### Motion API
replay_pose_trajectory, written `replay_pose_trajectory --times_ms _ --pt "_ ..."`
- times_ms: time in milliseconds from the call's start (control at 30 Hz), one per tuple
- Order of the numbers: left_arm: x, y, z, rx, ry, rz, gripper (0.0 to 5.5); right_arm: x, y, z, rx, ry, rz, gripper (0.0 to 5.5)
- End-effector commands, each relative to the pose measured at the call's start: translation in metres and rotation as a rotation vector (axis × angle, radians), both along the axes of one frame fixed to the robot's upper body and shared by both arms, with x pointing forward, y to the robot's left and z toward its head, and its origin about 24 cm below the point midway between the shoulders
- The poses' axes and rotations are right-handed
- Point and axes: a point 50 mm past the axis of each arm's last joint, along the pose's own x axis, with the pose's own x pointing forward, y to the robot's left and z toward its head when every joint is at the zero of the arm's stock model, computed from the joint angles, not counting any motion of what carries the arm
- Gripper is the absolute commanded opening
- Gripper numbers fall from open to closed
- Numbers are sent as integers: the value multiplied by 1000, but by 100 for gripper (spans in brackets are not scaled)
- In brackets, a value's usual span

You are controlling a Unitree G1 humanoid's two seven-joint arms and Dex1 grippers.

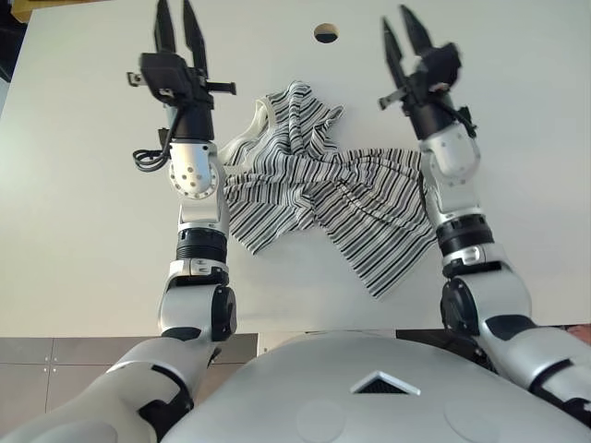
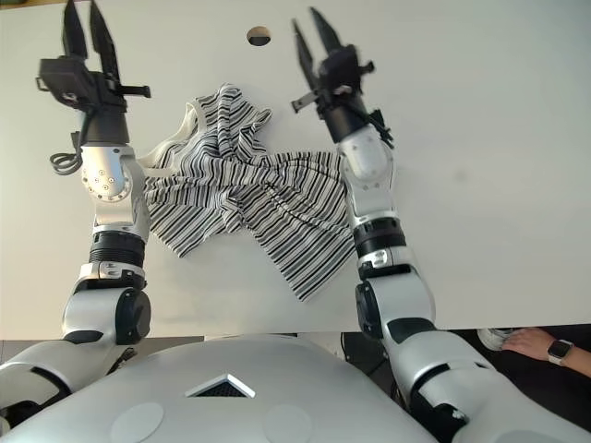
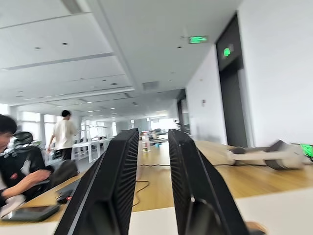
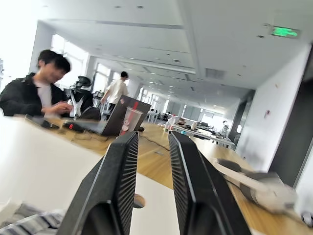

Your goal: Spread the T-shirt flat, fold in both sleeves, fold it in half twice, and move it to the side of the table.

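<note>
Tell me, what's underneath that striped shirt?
The white table shows all around the crumpled T-shirt, so it rests on that. Anything beneath its folds is covered.

The crumpled T-shirt (image 1: pixel 314 198) lies heaped across the middle of the frame. Wide white bench (image 1: pixel 83 231) surface lies open to its left and right. A round hole (image 1: pixel 326 33) sits at upper centre.
</note>
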Motion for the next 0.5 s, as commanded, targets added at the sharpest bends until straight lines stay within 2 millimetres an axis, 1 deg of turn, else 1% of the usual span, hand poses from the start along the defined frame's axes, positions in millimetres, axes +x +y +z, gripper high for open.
replay_pose_trajectory --times_ms 33,133,233,300,400,500 --pt "-23 19 -24 357 131 -126 109 10 12 -16 -418 -34 76 113" --pt "-43 16 -45 599 240 -272 109 12 13 -29 -589 -3 126 113" --pt "-74 -2 -71 837 318 -498 109 12 14 -51 -795 67 172 113" --pt "-92 -12 -83 958 348 -627 109 10 10 -64 -918 117 192 113" --pt "-110 -21 -97 1125 389 -778 109 10 -7 -78 -1081 193 184 113" --pt "-126 -20 -106 1227 443 -887 109 17 -30 -79 -1172 243 112 113"
